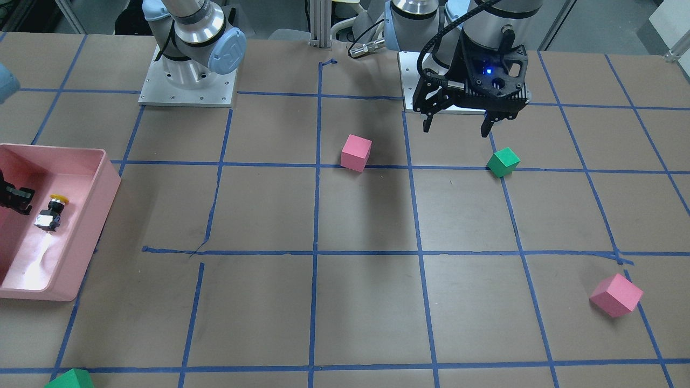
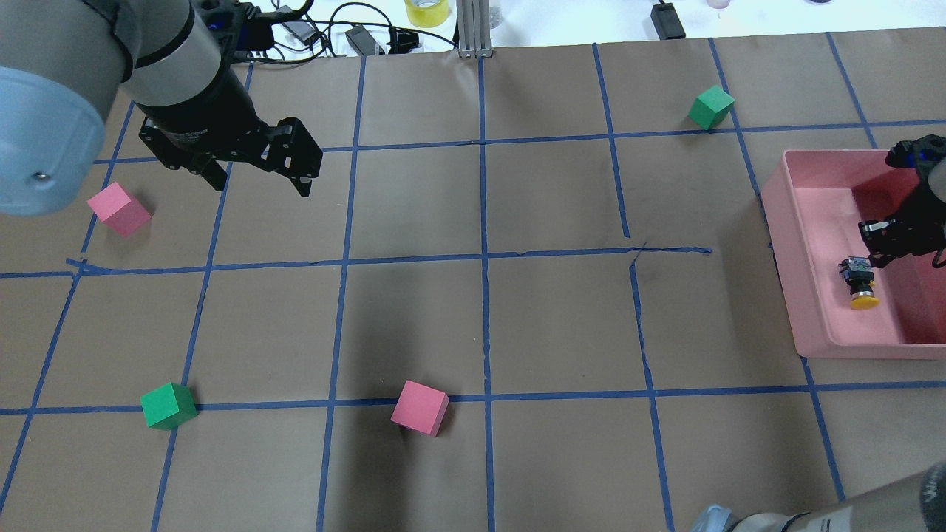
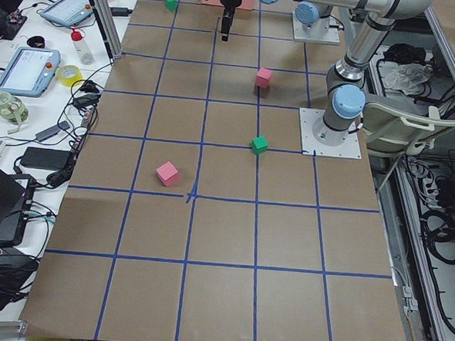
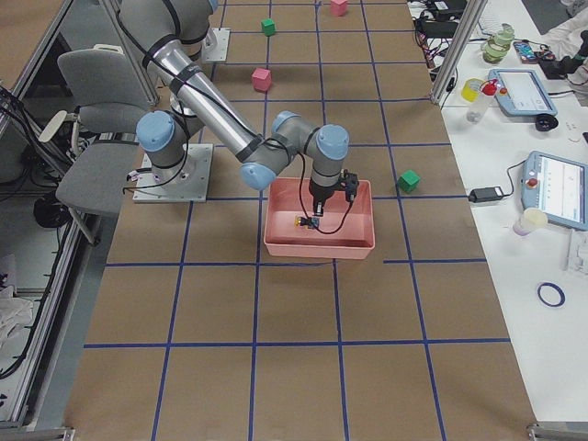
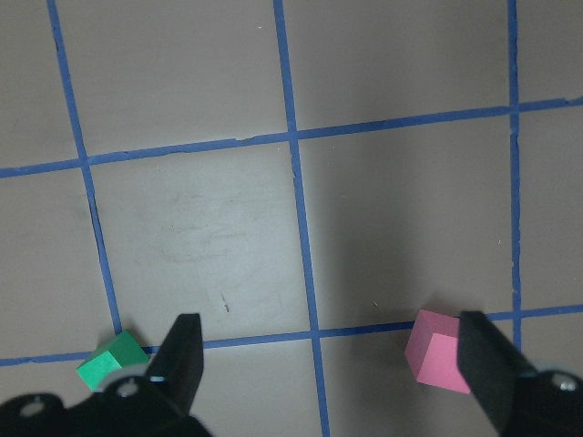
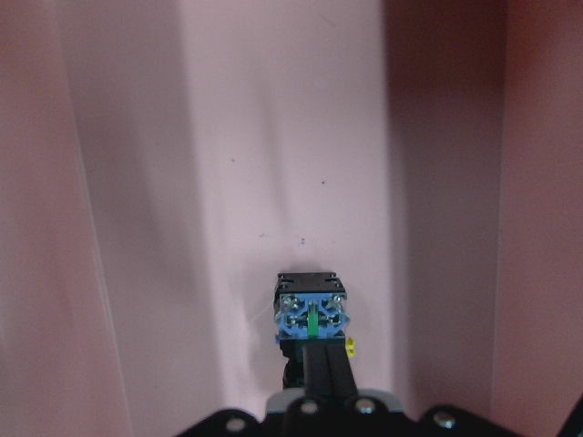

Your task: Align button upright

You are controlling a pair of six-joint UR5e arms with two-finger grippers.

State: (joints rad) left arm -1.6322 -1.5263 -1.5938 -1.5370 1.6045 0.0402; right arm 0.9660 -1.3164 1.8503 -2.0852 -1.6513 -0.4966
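Observation:
The button (image 1: 51, 213) lies on its side in the pink bin (image 1: 110, 178), yellow cap toward the robot. It also shows in the overhead view (image 2: 859, 282). In the right wrist view its bluish base end (image 6: 311, 317) faces the camera. My right gripper (image 2: 879, 247) is down in the bin with jaws together, tips above the button. No grip on it shows. My left gripper (image 1: 455, 130) is open and empty, hovering above the table far from the bin, also in the overhead view (image 2: 260, 186).
Loose cubes lie on the taped table: a pink cube (image 1: 356, 152) and a green cube (image 1: 503, 161) near the left gripper, another pink cube (image 1: 616, 295) and another green cube (image 1: 70, 379) toward the far side. The bin walls (image 2: 783, 222) close in the right gripper.

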